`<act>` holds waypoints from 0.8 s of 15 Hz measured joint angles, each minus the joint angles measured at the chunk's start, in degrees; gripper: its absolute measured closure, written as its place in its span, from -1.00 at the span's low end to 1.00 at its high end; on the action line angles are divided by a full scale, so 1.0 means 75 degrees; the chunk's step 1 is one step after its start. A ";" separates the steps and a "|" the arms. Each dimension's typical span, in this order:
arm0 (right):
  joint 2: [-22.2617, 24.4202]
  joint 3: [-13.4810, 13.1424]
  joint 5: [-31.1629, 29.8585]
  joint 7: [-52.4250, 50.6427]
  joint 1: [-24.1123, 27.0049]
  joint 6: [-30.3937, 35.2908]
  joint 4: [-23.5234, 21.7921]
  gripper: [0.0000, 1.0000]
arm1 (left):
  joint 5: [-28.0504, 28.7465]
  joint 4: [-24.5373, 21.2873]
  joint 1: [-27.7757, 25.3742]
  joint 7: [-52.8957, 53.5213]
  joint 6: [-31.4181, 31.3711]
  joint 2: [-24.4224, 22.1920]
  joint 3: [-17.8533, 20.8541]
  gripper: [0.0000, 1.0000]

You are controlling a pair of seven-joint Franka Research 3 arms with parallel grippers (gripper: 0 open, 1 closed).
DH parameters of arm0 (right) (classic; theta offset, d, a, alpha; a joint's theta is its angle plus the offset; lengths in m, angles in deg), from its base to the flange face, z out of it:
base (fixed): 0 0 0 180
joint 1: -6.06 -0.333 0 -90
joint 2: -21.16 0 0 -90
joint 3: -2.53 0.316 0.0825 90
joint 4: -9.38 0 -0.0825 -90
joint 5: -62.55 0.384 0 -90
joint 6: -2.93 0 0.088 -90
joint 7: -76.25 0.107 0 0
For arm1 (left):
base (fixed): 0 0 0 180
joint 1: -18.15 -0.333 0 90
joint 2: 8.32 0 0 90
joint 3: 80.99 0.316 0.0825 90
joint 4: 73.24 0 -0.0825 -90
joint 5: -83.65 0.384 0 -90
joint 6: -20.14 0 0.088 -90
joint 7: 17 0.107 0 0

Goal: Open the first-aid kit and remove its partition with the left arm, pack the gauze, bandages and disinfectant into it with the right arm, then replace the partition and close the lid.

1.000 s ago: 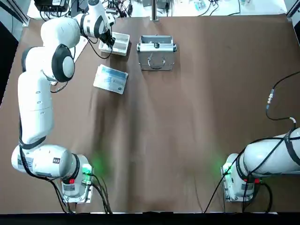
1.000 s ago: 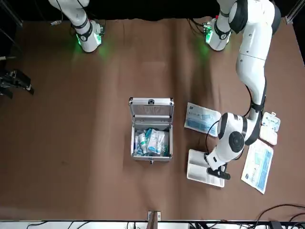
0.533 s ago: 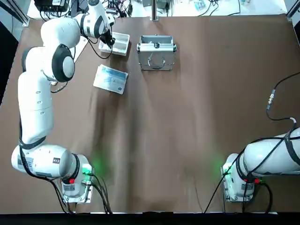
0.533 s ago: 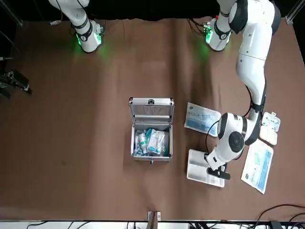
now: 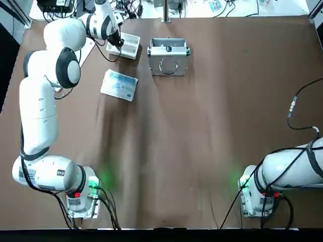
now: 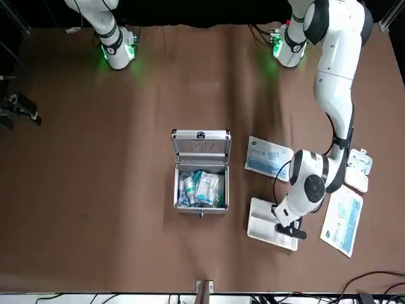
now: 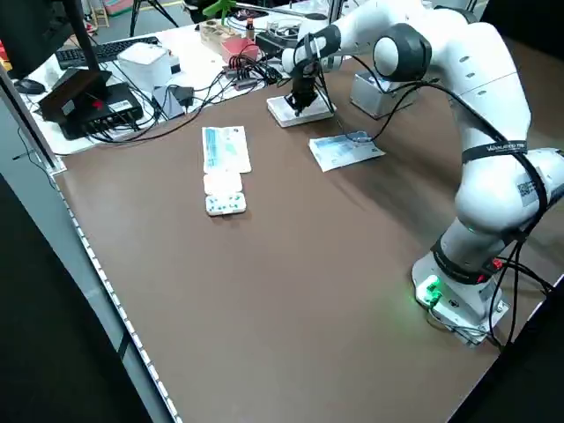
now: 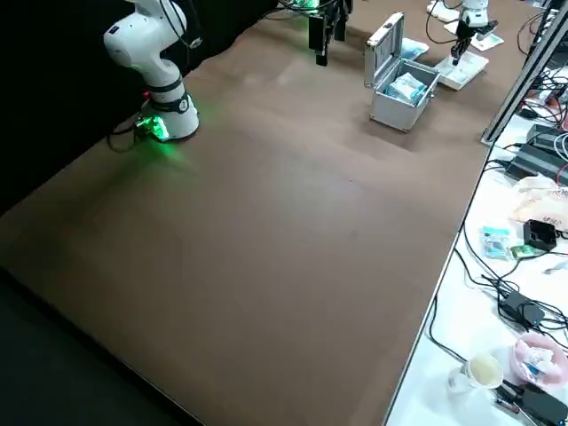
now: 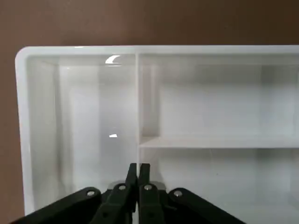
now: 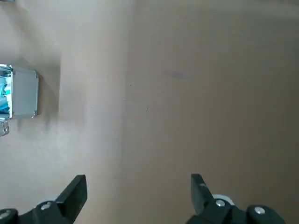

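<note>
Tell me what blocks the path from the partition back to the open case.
Nothing visible does. The partition lies on the table under the left pincer, and only bare cloth separates it from the open case. The right pincer is far off.

White rounded arms (image 5: 38,101) — black joints, green-lit bases (image 5: 81,194)

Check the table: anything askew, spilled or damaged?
Nothing spilled or damaged. The case stands open, lid upright, supplies inside. The partition lies flat beside it, left gripper jaws pinched on its divider. One blue-printed packet lies slightly askew next to the case. Right gripper is parked, open.
</note>
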 joint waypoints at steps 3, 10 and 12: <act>0.0000 0.0016 0.0000 0.0000 -0.0003 0.0007 0.0000 -0.96 | 0.0000 0.0124 -0.0021 -0.0005 0.0084 -0.0205 -0.0001 0.93; 0.0000 0.0050 0.0001 0.0003 -0.0006 0.0015 0.0001 -0.96 | -0.0002 0.0192 -0.0030 -0.0653 0.2600 -0.1761 -0.0166 0.93; 0.0000 0.0051 0.0001 0.0003 -0.0006 0.0035 -0.0001 -0.96 | -0.0002 0.0181 0.0011 -0.0831 0.2886 -0.1985 -0.0335 0.93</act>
